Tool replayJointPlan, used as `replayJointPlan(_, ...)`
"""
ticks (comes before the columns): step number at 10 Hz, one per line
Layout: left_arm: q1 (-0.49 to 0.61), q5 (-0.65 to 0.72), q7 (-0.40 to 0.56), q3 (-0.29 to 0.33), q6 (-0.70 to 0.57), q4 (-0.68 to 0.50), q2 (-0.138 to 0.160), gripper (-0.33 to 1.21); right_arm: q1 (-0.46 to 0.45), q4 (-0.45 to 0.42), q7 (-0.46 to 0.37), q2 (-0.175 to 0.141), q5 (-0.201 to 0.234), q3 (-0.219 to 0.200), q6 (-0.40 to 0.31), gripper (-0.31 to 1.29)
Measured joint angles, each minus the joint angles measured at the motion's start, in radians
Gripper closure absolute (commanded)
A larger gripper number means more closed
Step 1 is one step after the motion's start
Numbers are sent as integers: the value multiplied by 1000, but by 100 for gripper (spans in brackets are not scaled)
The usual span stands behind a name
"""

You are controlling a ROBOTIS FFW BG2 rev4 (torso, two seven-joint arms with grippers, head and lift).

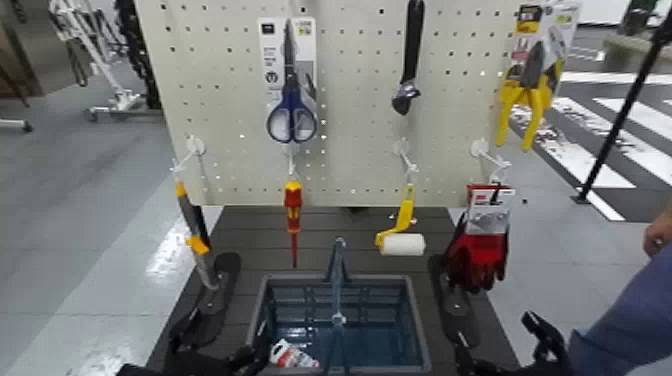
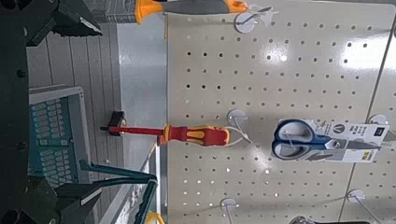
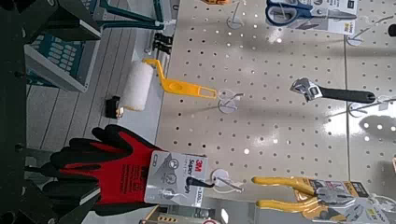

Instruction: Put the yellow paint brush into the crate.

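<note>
The yellow paint brush [image 1: 193, 232] hangs from a hook at the left of the white pegboard [image 1: 350, 110], orange tip up and bristles down. Its tip end shows in the left wrist view [image 2: 187, 7]. The grey-blue crate [image 1: 262, 318] stands on the dark table below the board, its thin handle upright in the middle. It also shows in the left wrist view [image 2: 51, 131] and the right wrist view [image 3: 63, 51]. My left gripper [image 1: 222, 275] is open and empty, in the air, facing the pegboard, just below and to the right of the brush's bristles. My right gripper [image 1: 499, 339] is open and empty, right of the crate.
On the pegboard also hang a red-and-yellow screwdriver [image 1: 293, 212], a yellow-handled roller [image 1: 400, 238], red-and-black gloves [image 1: 480, 248], scissors [image 1: 291, 105], a wrench [image 1: 408, 60] and yellow pliers [image 1: 528, 95]. A small red-and-white packet [image 1: 293, 355] lies in the crate. A person's blue sleeve [image 1: 630, 325] is at the right.
</note>
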Motion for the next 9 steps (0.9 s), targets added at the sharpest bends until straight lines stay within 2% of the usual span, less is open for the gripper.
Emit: replayJointPlan(9, -5, 10, -17, 4, -2, -3, 0, 12, -2, -2, 0, 0, 2, 2, 4, 15)
